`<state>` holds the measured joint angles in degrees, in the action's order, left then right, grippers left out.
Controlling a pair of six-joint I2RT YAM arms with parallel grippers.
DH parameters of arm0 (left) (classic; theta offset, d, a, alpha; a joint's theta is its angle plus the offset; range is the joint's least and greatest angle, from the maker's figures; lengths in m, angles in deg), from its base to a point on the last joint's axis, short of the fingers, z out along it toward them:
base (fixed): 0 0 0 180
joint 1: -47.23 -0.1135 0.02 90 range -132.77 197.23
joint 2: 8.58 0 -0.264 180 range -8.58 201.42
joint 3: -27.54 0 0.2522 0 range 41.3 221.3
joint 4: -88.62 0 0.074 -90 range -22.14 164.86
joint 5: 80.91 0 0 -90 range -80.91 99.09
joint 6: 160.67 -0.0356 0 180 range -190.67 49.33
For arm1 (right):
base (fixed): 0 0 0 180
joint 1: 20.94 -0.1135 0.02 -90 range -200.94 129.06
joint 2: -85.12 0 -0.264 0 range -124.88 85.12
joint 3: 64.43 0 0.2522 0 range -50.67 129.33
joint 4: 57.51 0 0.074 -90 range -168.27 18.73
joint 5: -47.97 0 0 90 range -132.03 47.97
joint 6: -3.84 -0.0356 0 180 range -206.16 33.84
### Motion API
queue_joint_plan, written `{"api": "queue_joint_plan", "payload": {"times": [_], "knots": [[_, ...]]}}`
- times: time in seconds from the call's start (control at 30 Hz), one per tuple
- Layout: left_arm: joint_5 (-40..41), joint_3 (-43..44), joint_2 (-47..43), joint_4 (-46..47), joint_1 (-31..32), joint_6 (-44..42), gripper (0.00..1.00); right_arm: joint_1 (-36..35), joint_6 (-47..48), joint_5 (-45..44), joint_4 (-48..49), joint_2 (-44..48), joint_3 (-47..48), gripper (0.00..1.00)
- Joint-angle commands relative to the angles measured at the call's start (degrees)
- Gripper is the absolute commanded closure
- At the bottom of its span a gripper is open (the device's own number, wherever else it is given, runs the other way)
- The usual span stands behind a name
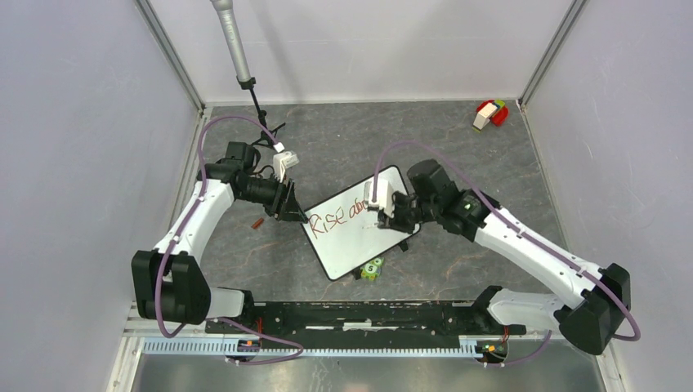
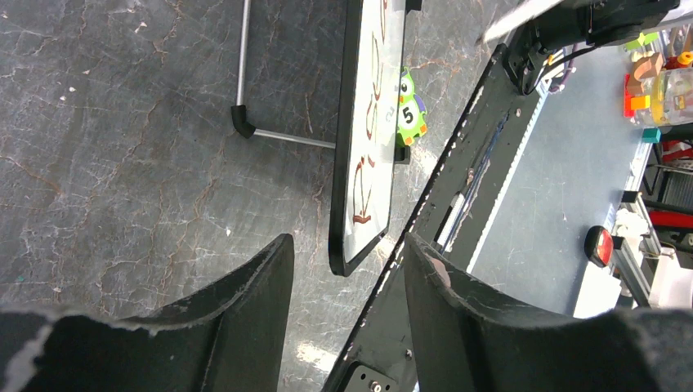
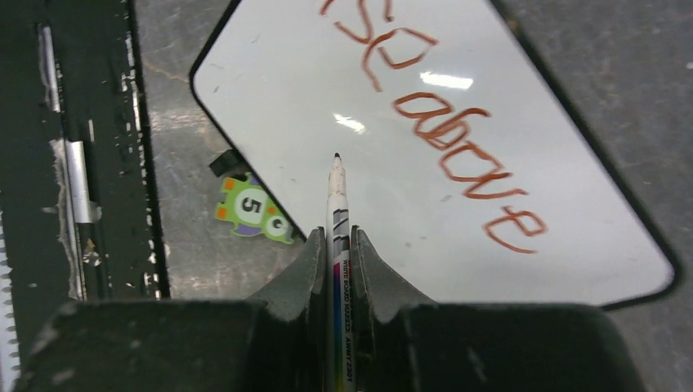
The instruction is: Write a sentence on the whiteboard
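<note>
The whiteboard (image 1: 359,233) lies tilted on the grey table and carries "RiSE above" in red. My right gripper (image 1: 386,214) hovers over its right part. In the right wrist view it (image 3: 336,234) is shut on a whiteboard marker (image 3: 337,204). The marker's tip points at blank board (image 3: 286,106) just below the word "above"; I cannot tell if it touches. My left gripper (image 1: 292,214) is at the board's left corner. In the left wrist view it (image 2: 347,245) is open, with the board's corner (image 2: 355,245) just ahead between the jaws.
A green number-5 toy (image 1: 372,268) lies at the board's near edge, also in the right wrist view (image 3: 252,211). A small red cap (image 1: 257,222) lies left of the board. A coloured block toy (image 1: 490,113) sits back right. A stand (image 1: 263,122) stands back left. A black rail (image 1: 368,314) runs along the front.
</note>
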<state>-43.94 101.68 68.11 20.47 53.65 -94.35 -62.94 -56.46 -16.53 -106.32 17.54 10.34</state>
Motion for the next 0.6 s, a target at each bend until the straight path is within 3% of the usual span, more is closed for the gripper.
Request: {"api": "queue_joint_plan", "payload": {"times": [0.0,0.4,0.57], "knots": [[-1.3,-0.5,-1.4,0.8,0.1,0.7,0.41,-4.1,-4.6,-0.4,8.0,2.3,-6.2,1.0],[-1.6,-1.3,0.1,0.8,0.1,0.7,0.46,-10.6,-6.9,-6.2,14.6,0.4,-9.8,1.0],[-1.6,-1.1,0.5,0.8,0.1,1.0,0.53,-14.6,-7.5,-11.7,15.6,-2.1,-9.3,1.0]]}}
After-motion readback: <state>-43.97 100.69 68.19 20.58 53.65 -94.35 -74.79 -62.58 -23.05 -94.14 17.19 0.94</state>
